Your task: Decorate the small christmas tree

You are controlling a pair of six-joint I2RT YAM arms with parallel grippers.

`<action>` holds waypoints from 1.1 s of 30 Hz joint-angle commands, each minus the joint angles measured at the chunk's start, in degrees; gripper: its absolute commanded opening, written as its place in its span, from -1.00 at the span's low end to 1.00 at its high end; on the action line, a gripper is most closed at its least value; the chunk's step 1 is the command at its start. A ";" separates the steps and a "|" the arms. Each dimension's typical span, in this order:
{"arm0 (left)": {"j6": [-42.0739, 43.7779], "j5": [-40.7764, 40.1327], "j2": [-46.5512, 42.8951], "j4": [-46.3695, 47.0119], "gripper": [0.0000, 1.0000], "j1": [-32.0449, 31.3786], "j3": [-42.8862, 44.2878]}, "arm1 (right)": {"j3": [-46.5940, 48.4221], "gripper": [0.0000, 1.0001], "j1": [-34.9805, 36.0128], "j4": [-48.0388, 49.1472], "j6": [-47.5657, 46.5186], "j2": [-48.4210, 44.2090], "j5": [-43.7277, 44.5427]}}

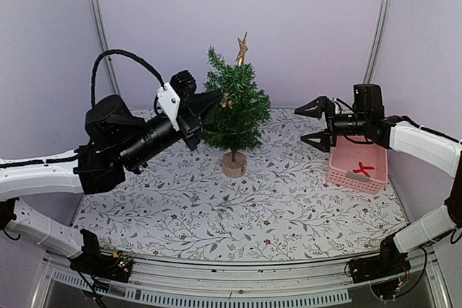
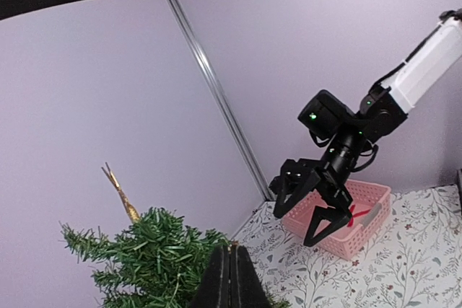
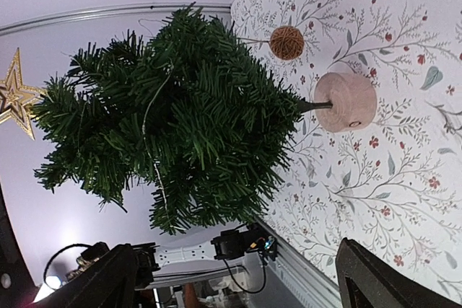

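The small christmas tree stands upright on its round wood base, with a gold star on top. My left gripper is shut, its tips pushed into the tree's left branches. A small gold-brown ornament is right at those tips; whether it is pinched does not show. In the left wrist view the fingers press together in front of the tree. My right gripper hangs open and empty to the right of the tree. Its view shows the tree, a wicker ball and the base.
A pink basket with a red item inside stands at the table's right side, just below my right gripper. The floral tablecloth covers the table. Purple walls close off the back and sides.
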 commanded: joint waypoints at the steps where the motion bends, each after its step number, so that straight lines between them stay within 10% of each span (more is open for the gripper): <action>1: -4.71 -2.84 -0.57 2.89 -1.00 4.90 0.08 | 2.45 0.98 -0.98 -2.07 -11.25 -1.93 4.24; 18: -16.74 7.89 7.38 6.76 -1.00 17.29 4.75 | 5.89 0.98 -1.17 -7.86 -32.90 -13.27 31.57; 33: -21.30 13.62 13.38 6.71 -1.00 20.88 5.21 | 4.93 0.98 -1.30 -8.75 -31.85 -13.25 30.59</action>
